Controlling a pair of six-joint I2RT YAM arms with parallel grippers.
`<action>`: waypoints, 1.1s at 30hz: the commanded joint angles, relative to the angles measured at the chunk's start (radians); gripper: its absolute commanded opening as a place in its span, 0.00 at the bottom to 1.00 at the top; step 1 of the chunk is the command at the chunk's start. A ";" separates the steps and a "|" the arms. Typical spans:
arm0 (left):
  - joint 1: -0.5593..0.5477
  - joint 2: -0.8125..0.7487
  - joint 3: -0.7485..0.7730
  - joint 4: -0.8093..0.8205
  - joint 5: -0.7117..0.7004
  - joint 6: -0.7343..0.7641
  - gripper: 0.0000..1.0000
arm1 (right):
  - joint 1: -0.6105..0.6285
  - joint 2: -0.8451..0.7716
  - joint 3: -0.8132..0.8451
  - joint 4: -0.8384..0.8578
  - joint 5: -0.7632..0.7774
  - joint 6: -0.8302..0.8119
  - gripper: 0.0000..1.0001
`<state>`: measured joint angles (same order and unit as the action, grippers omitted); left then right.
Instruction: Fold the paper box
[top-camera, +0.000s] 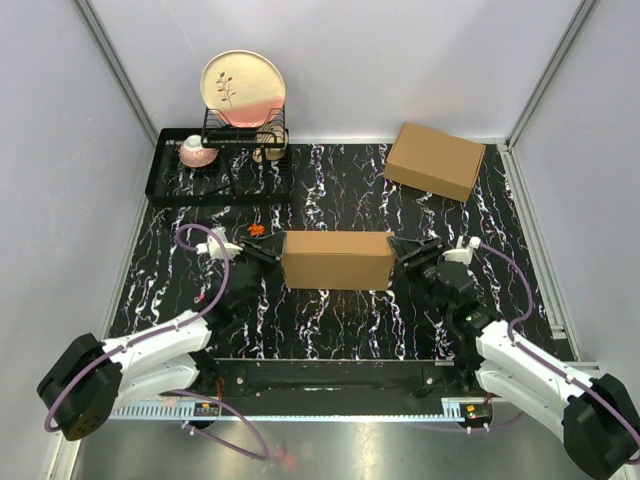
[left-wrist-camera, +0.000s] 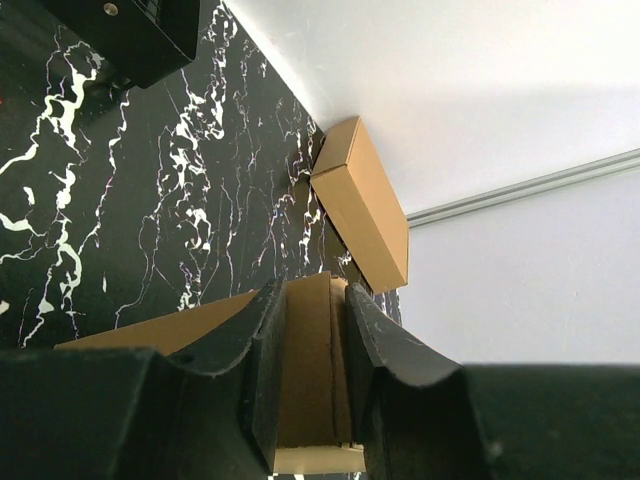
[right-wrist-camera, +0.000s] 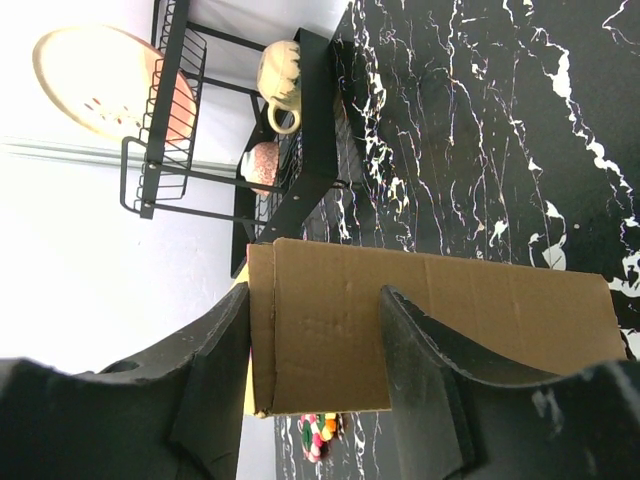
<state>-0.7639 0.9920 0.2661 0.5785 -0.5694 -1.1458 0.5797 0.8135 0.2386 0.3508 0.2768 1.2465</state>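
Paper box (top-camera: 337, 259): my left end effector (left-wrist-camera: 312, 292) is clamped on one end, my right end effector (right-wrist-camera: 312, 294) spread, ungripped, at the other. Uneven push could skew it across the tabletop (top-camera: 330, 190) and spring the fold.

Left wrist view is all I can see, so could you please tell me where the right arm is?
Observer: The right gripper is at the right end of the box. Its jaws stand apart with that end between them.
Operator: Thank you. Does any flap stick up on top?
Observer: None that I can see. From above, the box shows as a plain closed rectangle.
Operator: Is anything lying close to it?
Observer: Yes, a small orange thing lies on the table by the box's far left corner.
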 joint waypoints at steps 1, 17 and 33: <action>-0.066 0.073 -0.071 -0.474 0.119 0.122 0.20 | 0.011 0.017 -0.078 -0.427 -0.048 -0.120 0.35; -0.319 -0.338 -0.154 -0.598 -0.087 0.124 0.21 | 0.040 -0.413 -0.058 -0.719 -0.117 -0.231 0.37; -0.486 -0.516 -0.168 -0.674 -0.107 0.251 0.34 | 0.040 -0.399 0.134 -0.956 -0.113 -0.237 0.56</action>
<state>-1.1366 0.4671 0.1688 0.2104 -0.7074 -1.0084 0.6106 0.3798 0.3611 -0.2924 0.1818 1.0668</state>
